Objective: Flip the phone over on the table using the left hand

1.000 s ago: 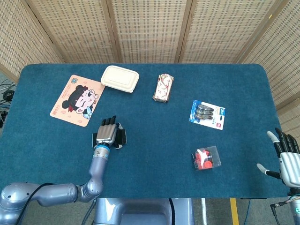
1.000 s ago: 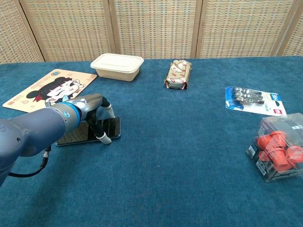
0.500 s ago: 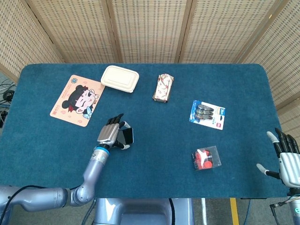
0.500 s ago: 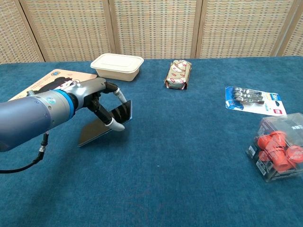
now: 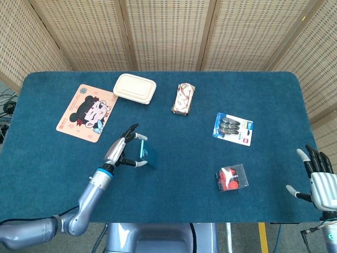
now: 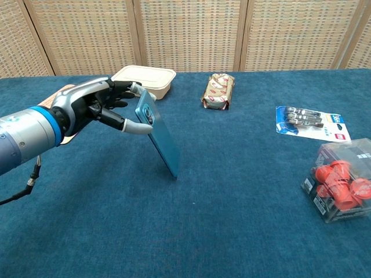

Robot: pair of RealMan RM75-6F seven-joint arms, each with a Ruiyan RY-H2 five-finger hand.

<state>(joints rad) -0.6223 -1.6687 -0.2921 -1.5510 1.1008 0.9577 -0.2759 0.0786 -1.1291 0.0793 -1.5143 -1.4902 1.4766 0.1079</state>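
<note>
The phone (image 5: 146,154) (image 6: 159,136) stands steeply tilted on the blue table (image 5: 179,200), its lower end touching the cloth. Its teal back with the camera ring faces right in the chest view. My left hand (image 5: 122,150) (image 6: 95,107) is to the phone's left and pinches its upper part between the thumb and a finger, the other fingers spread. My right hand (image 5: 318,182) hovers beyond the table's front right corner, fingers apart and holding nothing. It shows only in the head view.
A cartoon mat (image 5: 87,112) and a cream lunch box (image 5: 135,88) (image 6: 144,81) lie behind the left hand. A wrapped packet (image 5: 183,98) (image 6: 218,91) sits at back centre. On the right are a blister pack (image 5: 234,128) (image 6: 312,123) and a clear box of red pieces (image 5: 231,177) (image 6: 341,179).
My left hand has raised the phone from lying flat, screen up, to standing nearly on end, and the teal back now shows. The hand has risen. The right hand has hardly moved.
</note>
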